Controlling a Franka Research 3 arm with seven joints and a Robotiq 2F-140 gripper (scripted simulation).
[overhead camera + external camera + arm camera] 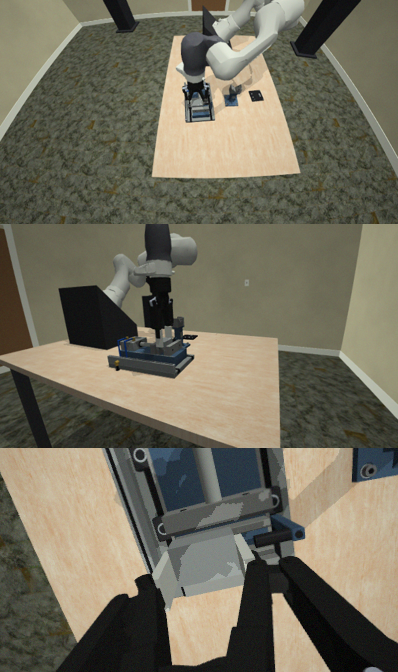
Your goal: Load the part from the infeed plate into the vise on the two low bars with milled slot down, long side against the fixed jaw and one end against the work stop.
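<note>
My gripper (205, 555) is shut on the grey part (205, 565) and holds it low over the open vise (199, 107). In the wrist view the part sits just in front of the moving jaw (217, 515), which is on the cylinder rod (207, 473). The dark work stop rod (272, 538) lies just beyond the part's right end. In the side view the part (163, 340) is down between the two jaws, near the fixed jaw (175, 346). I cannot tell whether it rests on the bars. The slot is hidden.
The V-block (231, 98) stands on its blue base to the right of the vise. The black infeed plate (255, 95) lies further right with nothing on it. A large black box (93, 317) stands at the table's back. The arm hangs over the back half.
</note>
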